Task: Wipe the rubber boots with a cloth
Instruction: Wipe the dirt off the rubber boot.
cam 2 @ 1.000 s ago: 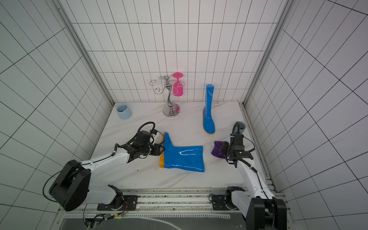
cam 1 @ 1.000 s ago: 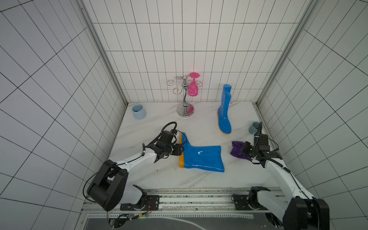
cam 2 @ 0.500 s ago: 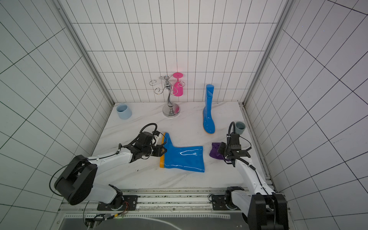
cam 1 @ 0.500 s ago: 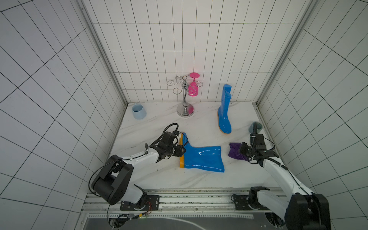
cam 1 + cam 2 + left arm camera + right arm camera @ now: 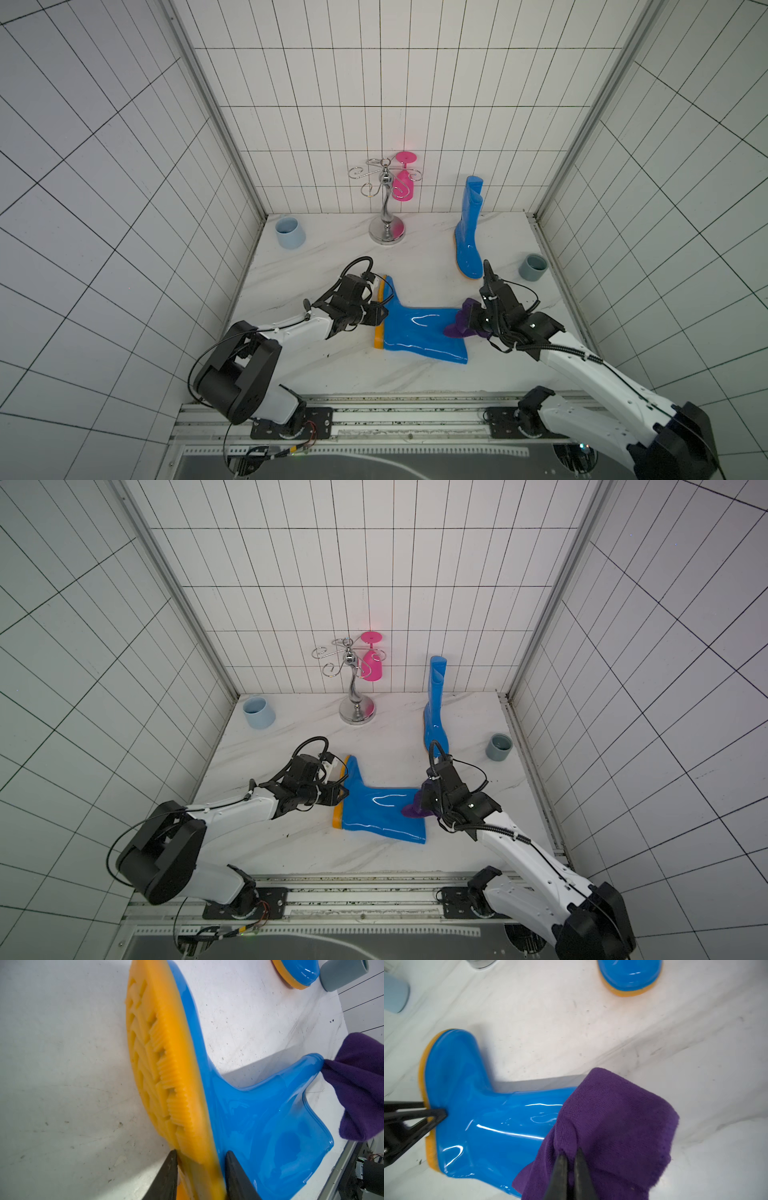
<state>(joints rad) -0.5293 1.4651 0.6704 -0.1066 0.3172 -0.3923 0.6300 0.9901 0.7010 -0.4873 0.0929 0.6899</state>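
Observation:
One rubber boot [image 5: 419, 336] lies on its side mid-table, orange sole facing left, also shown in the other top view [image 5: 382, 812]. The other boot [image 5: 469, 232] stands upright at the back right. My left gripper [image 5: 200, 1154] straddles the lying boot's heel, one finger against the orange sole [image 5: 166, 1068] and one against the blue side. My right gripper [image 5: 571, 1152] is shut on the dark-purple cloth [image 5: 612, 1122]. The cloth [image 5: 463, 322] rests on the top end of the lying boot's shaft [image 5: 488, 1122].
A chrome stand [image 5: 386, 208] with a pink glass [image 5: 403, 187] stands at the back centre. A light-blue mug [image 5: 289, 232] sits back left, and a grey cup [image 5: 533, 267] by the right wall. Tiled walls close three sides.
My right gripper has carried the cloth leftward from the table onto the lying boot's shaft end. My left jaws have narrowed around the boot's heel.

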